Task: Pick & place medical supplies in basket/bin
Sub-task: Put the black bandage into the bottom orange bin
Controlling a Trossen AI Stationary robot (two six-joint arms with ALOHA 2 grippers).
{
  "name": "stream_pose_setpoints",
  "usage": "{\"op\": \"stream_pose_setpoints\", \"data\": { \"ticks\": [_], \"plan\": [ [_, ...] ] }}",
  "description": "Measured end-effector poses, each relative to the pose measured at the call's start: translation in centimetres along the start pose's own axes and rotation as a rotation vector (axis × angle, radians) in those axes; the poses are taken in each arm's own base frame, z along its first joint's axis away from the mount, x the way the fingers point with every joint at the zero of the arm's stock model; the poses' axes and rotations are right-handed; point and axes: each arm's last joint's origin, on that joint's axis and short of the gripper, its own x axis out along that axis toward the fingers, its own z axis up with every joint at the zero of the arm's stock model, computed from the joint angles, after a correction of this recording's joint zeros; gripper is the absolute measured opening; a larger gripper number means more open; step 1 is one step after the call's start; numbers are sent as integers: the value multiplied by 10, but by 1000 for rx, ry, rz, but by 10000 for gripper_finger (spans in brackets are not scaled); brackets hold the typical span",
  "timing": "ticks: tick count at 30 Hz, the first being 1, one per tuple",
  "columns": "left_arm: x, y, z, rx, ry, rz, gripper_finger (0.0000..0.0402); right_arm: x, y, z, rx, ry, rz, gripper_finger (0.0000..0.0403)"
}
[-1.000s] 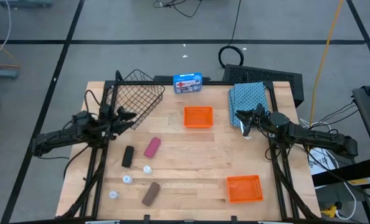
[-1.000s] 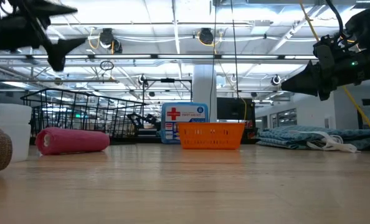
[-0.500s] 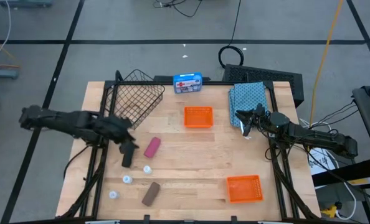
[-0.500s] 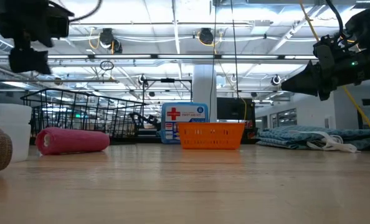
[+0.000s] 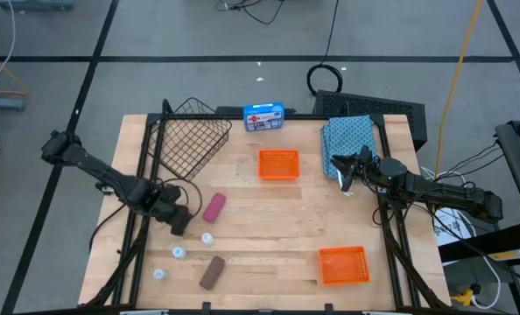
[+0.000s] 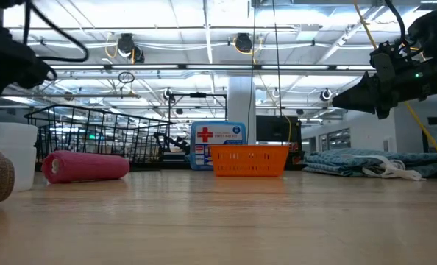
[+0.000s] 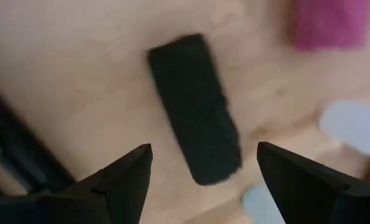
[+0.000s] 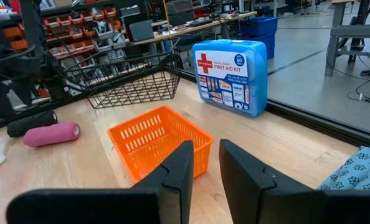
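Observation:
My left gripper (image 5: 176,215) (image 7: 203,149) is open and points down over the black roll (image 5: 179,225) (image 7: 194,106), which lies flat on the table; one finger stands on each side of its end, without touching. The pink roll (image 5: 214,207) (image 6: 86,165) lies just right of it. Nearer are the brown roll (image 5: 212,272) and three white vials (image 5: 207,237) (image 5: 179,252) (image 5: 159,273). The wire basket (image 5: 190,136) (image 8: 132,84) stands at the far left. My right gripper (image 5: 343,168) (image 8: 205,144) hovers by the teal cloth (image 5: 352,136), its fingers a narrow gap apart.
A blue first aid box (image 5: 263,116) stands at the far edge. One orange tray (image 5: 278,164) sits mid-table, another (image 5: 343,264) near the right front corner. Bare wood lies between the rolls and the trays. Cables and floor surround the table.
My left arm has swung from beside the basket toward the table's near edge and come down over the black roll, its wrist tipping to point downward. No object has moved, and the right arm has kept still.

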Motion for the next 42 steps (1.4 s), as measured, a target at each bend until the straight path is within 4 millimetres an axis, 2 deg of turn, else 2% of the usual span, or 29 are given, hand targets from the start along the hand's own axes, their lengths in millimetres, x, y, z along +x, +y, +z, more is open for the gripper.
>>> {"op": "stream_pose_setpoints", "data": {
  "ticks": [5,10,20,26,29,37,42],
  "plan": [
    [9,-7,-12,-113,-30,10,301,0,0,0,0,1,0,71],
    [27,-19,-21,-111,-50,42,301,0,0,0,0,0,0,71],
    [60,-29,-24,-162,-95,179,301,0,0,0,0,0,0,71],
    [65,-32,-25,-154,-67,191,298,0,0,0,0,1,0,71],
    [65,-33,-26,-175,-64,175,275,0,0,0,0,0,0,71],
    [65,-34,-24,-140,-89,158,162,0,0,0,0,1,0,71],
    [60,-32,-22,-125,-65,148,131,0,0,0,0,0,0,71]
  ]
}}
